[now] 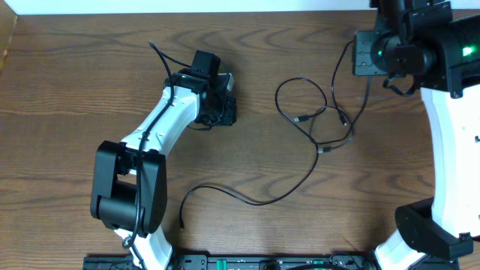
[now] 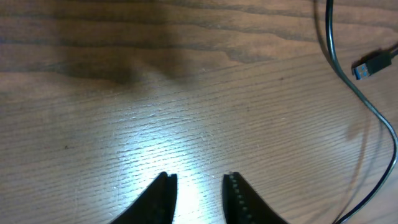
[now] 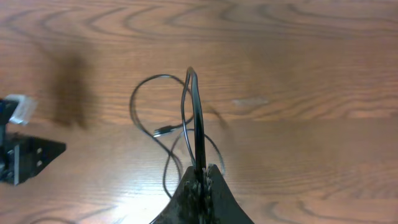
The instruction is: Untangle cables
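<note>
Over the table (image 2: 124, 93), left pincer (image 2: 199, 177) stands apart near the black cable (image 2: 329, 37); right pincer (image 3: 200, 171) apparently clamps a second one.

Robotics lab or test bench, by the look: two white-and-black robot arms, left arm (image 1: 161, 124) and right arm (image 1: 450, 150), mounted at a plain wood-grain table (image 1: 67, 97), with glowing green status lights (image 1: 469, 51), an electronics strip (image 1: 247, 262) along the near edge, and a thin black cable (image 1: 277, 96) loose on the wood.
</note>
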Robot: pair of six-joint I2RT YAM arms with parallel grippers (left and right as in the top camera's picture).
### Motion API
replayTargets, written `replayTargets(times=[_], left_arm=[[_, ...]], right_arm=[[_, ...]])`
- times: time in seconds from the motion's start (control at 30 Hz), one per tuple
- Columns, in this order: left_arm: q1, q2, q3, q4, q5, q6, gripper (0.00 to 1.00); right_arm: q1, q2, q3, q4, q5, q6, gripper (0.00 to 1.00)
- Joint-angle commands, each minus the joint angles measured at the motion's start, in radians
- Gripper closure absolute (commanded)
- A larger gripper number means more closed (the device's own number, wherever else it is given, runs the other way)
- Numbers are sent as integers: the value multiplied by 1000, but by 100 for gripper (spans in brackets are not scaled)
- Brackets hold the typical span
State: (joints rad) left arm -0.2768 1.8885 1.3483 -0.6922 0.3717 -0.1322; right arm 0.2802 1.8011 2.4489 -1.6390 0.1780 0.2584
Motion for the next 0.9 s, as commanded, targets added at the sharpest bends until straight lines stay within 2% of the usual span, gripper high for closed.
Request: replayTargets(times=[0.0, 0.3, 0.87], left_arm=[[2, -28, -8, -3, 13, 0, 67], [2, -28, -8, 4, 12, 7, 62], [-50, -28, -8, -21, 12, 7, 62]], right_arm=[[-51, -16, 18, -11, 33, -3, 99], [-247, -15, 18, -37, 31, -1, 99], [-686, -15, 18, -2, -13, 2, 99]])
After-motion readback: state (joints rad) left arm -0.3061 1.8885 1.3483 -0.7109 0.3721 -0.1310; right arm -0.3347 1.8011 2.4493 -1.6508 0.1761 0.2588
